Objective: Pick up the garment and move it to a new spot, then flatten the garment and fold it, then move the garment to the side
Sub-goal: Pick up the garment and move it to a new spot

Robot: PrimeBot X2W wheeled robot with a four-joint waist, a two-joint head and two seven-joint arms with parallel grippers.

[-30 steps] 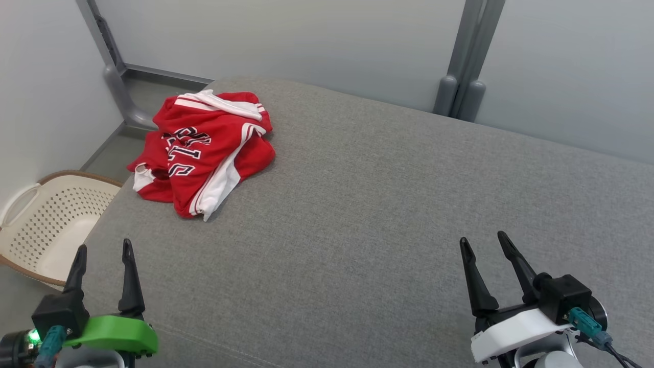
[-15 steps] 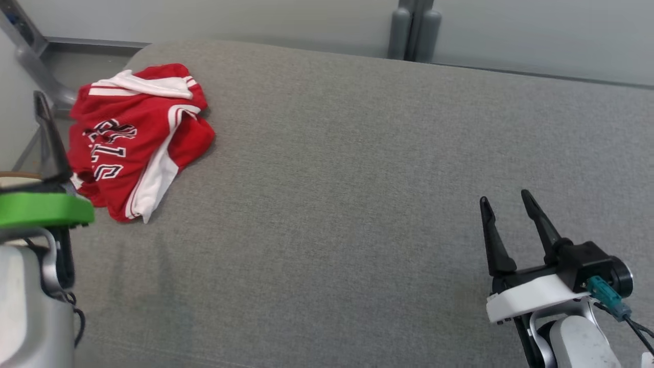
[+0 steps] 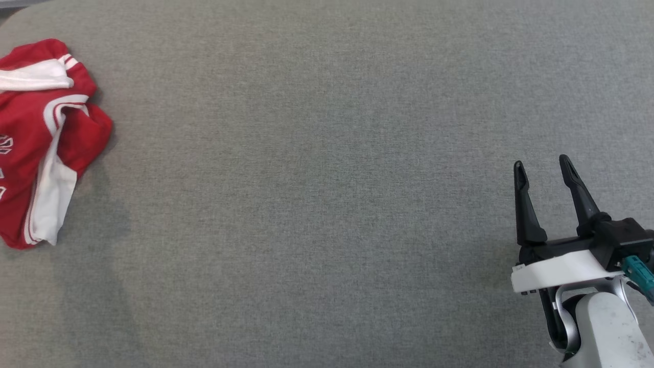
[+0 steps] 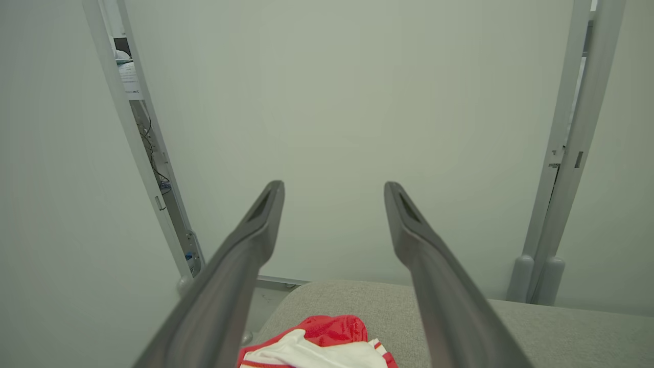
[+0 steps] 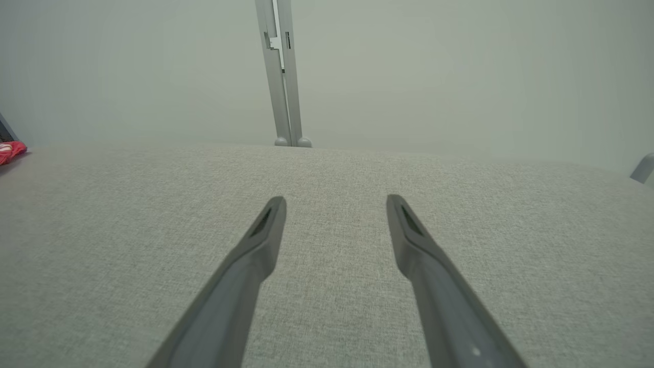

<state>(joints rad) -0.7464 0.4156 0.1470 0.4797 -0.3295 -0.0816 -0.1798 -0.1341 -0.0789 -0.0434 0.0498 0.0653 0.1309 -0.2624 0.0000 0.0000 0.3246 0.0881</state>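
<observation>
Nothing is done yet: the garment (image 3: 25, 163) lies crumpled at nine o'clock on the counter (image 3: 327, 153), with left gripper (image 4: 333, 186) and right gripper (image 3: 541, 162) both released, empty.

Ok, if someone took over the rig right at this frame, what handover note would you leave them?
Left gripper: open, empty, raised; the garment shows low between its fingers in its wrist view.
Right gripper: open, empty, over the bare grey padded surface, far from the garment.
The garment: red and white, crumpled in a heap at the left edge of the head view, on the grey padded surface, no gripper touching it.
Done: nothing yet, no grasp made.
Left: pick it up, move it to a new spot, flatten, fold, set aside.
</observation>
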